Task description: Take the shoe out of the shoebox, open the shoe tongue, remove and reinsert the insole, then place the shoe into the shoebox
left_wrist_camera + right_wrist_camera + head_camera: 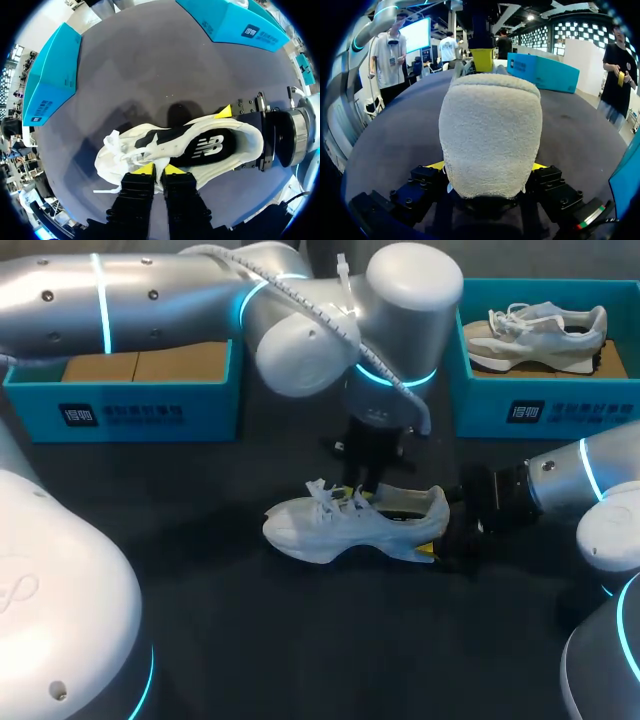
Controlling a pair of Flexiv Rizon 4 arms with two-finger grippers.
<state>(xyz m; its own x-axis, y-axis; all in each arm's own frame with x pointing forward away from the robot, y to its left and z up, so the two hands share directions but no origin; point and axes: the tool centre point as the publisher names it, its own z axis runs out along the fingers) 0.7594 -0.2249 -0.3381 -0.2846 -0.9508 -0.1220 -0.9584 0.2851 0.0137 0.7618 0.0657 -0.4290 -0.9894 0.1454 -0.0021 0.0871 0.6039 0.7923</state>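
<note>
The shoe [350, 525] was pictured out of the shoebox [130, 405], upright on the table [300, 640]. Its heel was clamped between the right gripper's [487, 167] widely spread jaws, apparently as an anchor. The tongue's edge was pinched in the left gripper's [159, 169] narrow jaws, presumably to be drawn open.

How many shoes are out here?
2. One shoe lies on the table; the other shoe sits in the right box. The left box is partly hidden by the left arm, so more may be inside.
</note>
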